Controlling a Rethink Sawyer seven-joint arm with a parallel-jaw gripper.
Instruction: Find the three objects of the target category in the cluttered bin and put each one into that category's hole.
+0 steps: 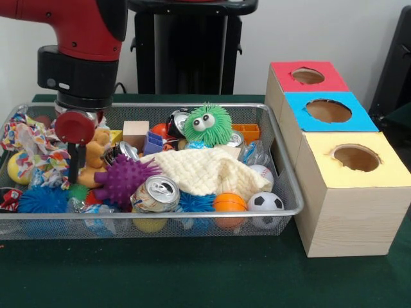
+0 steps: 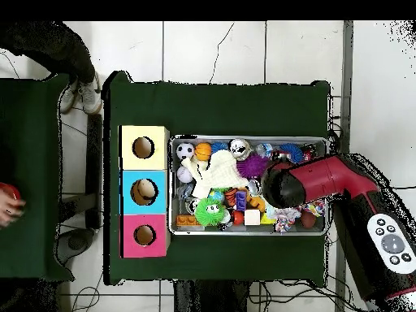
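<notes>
Now the pincer (image 1: 74, 168) dips into the cluttered bin (image 1: 282, 168).

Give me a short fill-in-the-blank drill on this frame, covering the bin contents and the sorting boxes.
1. The green fuzzy toy with googly eyes sits at the bin's ____ side in the front view.
2. The box between the red one and the yellow one is ____.
3. The cream cloth lies draped ____ other items.
4. Beside the orange ball rests a small ____ ball.

Missing words: far; blue; over; soccer
</notes>
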